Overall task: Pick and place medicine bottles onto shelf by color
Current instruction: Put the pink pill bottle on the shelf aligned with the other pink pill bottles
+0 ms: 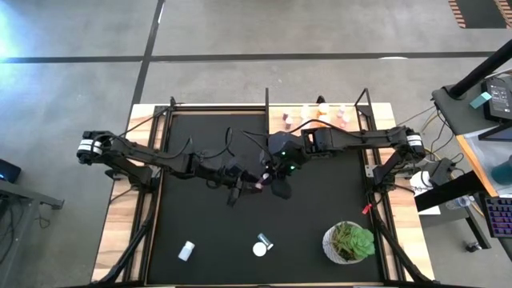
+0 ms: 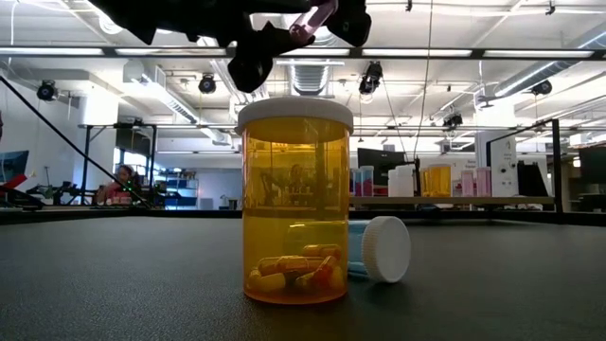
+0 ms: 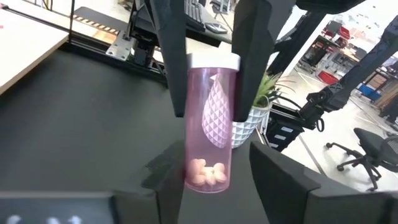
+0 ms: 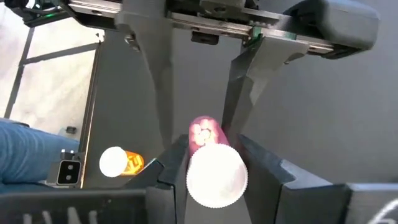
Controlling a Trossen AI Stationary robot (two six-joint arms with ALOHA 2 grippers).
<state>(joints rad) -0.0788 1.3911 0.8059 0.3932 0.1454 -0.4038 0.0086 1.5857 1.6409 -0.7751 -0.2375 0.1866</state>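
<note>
Both arms reached in low over the black mat (image 1: 200,208) and met near its middle, well above the surface.

The left arm stretched in from the desk's (image 1: 116,232) left edge, its links nearly level. The left gripper (image 1: 240,178) pointed toward the right arm. In the right wrist view its two fingers (image 4: 149,81) stood either side of the pink bottle's (image 3: 210,124) lower end; whether they pressed it or had let go could not be told.

The pink bottle hung between the two grippers, clear of the mat. It had a translucent pink body, a white cap and a few pale pills at its bottom.

The right arm came in from the desk's right edge, bent at the elbow near the shelf (image 1: 376,116), with its wrist turned down and green lights showing on it. The right gripper (image 1: 270,172) pinched the pink bottle just under the cap, one dark finger on each side, seen in the left wrist view.

On the near part of the mat, left to right, lay a white bottle (image 1: 186,250), then an orange pill bottle (image 2: 294,204) standing upright with capsules inside, a blue bottle (image 2: 379,250) on its side just behind it, and a green potted plant (image 1: 350,242). On the shelf at the far edge stood a row of bottles (image 1: 320,116), orange and pink among them.
</note>
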